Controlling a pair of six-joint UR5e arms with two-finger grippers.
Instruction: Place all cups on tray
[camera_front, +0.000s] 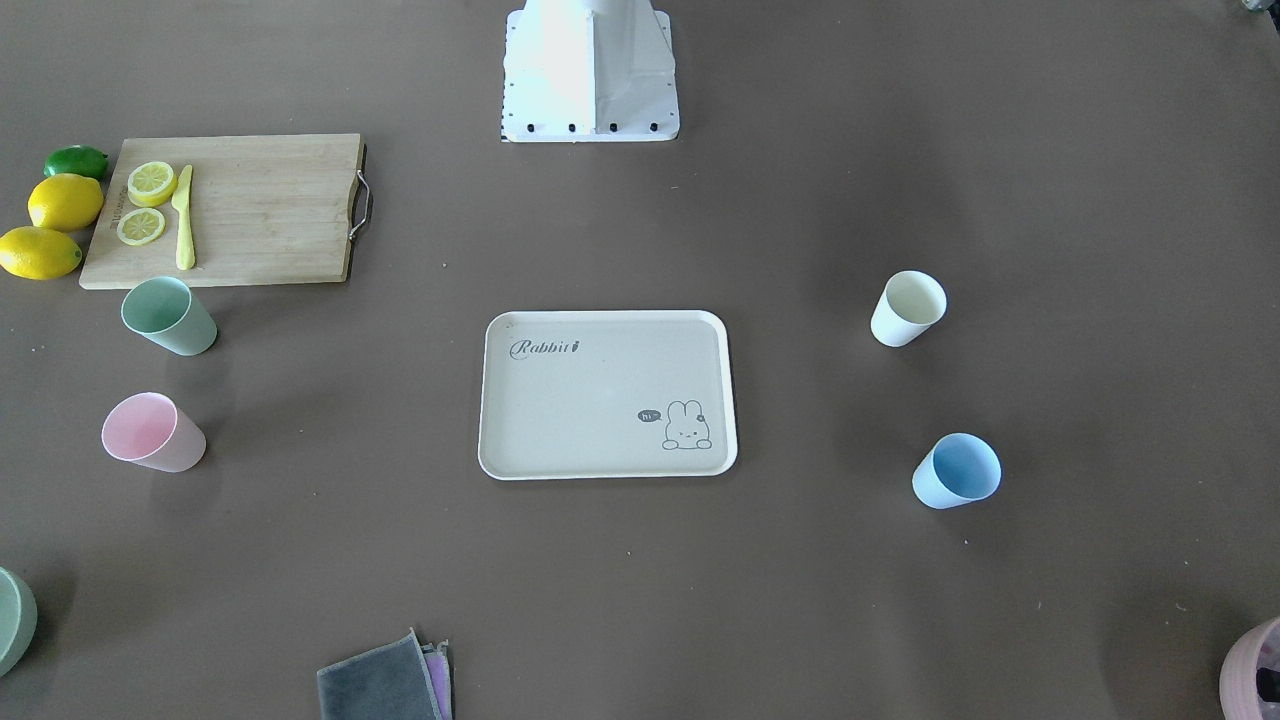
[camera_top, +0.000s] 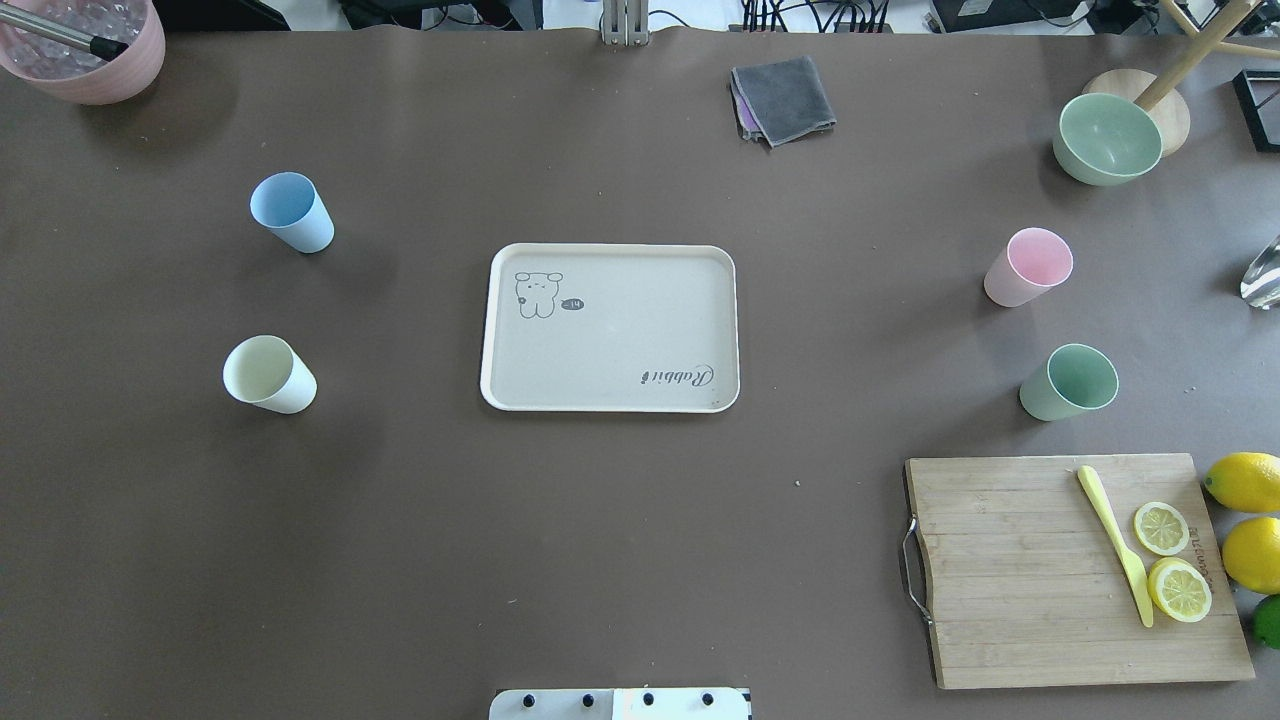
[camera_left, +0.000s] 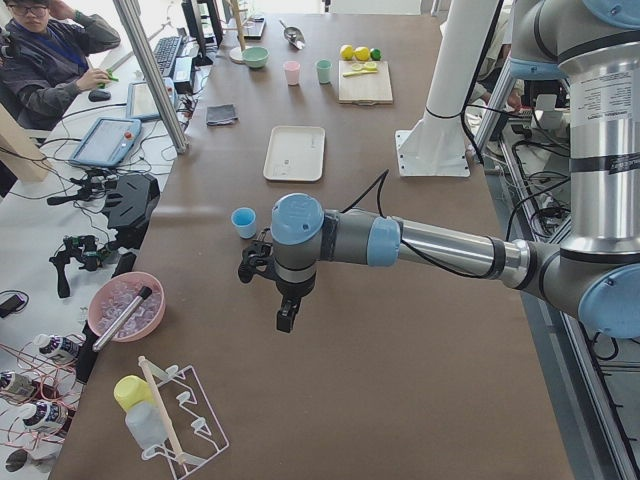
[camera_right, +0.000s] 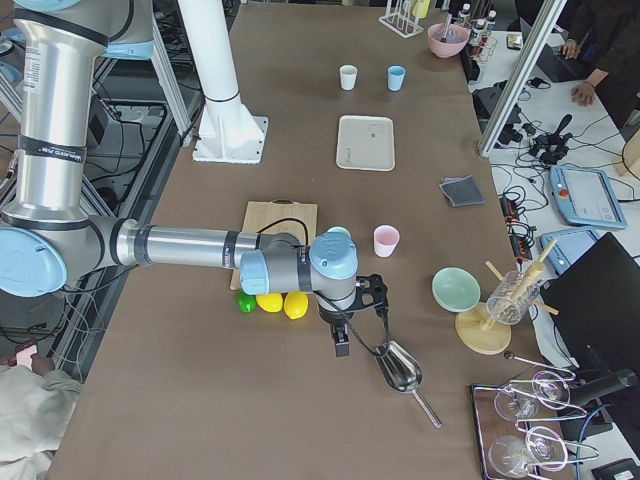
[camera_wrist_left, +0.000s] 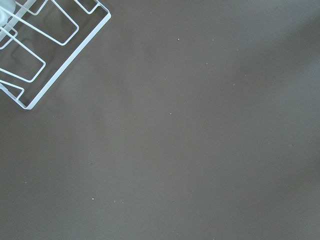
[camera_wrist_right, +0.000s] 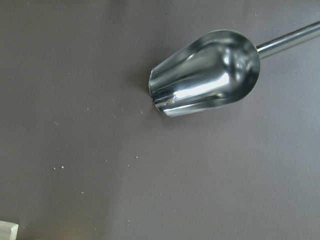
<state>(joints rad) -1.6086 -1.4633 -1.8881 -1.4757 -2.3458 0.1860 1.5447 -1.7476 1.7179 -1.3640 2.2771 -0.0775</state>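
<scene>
Black left end effector (camera_left: 285, 320) downward

Wide gaps between tray (camera_top: 610, 249) and cups (camera_top: 290, 212); cutting board (camera_top: 1020, 580) near mint cup (camera_top: 1070, 383).

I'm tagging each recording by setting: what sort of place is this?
Most likely a robotics lab staged as a kitchen: an operator sits at a side desk, a teach pendant and loose cables lie beside the table, with props like the cutting board.

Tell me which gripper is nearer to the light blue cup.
Left. The left gripper hangs near the light blue cup; the right gripper is far away, by the metal scoop.
</scene>
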